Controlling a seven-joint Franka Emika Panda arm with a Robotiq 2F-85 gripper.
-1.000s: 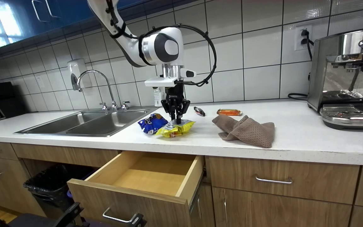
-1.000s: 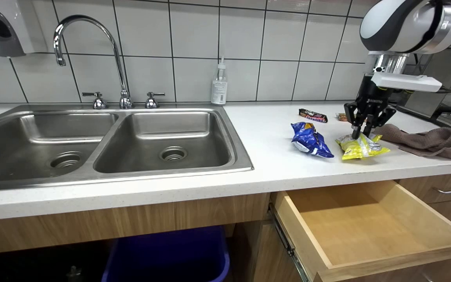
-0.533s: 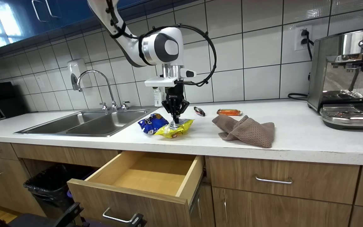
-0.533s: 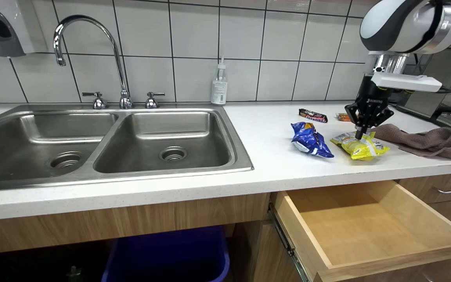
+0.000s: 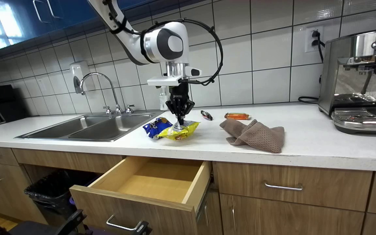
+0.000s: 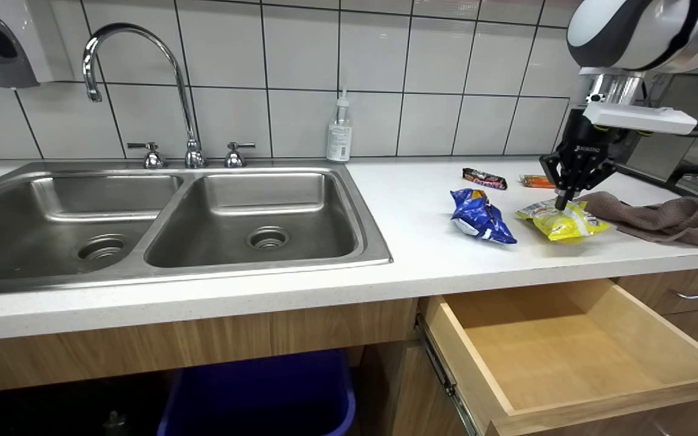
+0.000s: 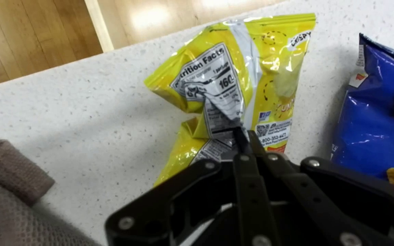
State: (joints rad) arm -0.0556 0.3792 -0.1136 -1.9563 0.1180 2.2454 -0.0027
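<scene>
My gripper (image 7: 247, 137) is clamped on the yellow bag (image 7: 248, 85), its jaws drawn close together on a pinch of film, a little right of centre in the wrist view. The bag shows me its printed back: glossy, bright yellow, with a pale silvery stripe running down from its top edge and, left of that stripe, a Nutrition Facts panel in black type where I can read 160. The pinch pulls this panel into sharp creases that gather at my tips, and the left edge buckles inward in a deep notch. On the right half I see dashed black curves, the word CRISPY near the upper right corner, and lower down a small square code above a phone number. The upper right end finishes in a flat, ribbed seal. In an exterior view the bag sits near the middle of the frame, puffed and bent beneath my tips; I cannot tell whether its underside touches the counter (image 5: 211, 138). A blue bag (image 7: 376, 126) lies near it at the right edge of the wrist view, and a brown cloth (image 7: 12, 201) fills the lower left corner.
</scene>
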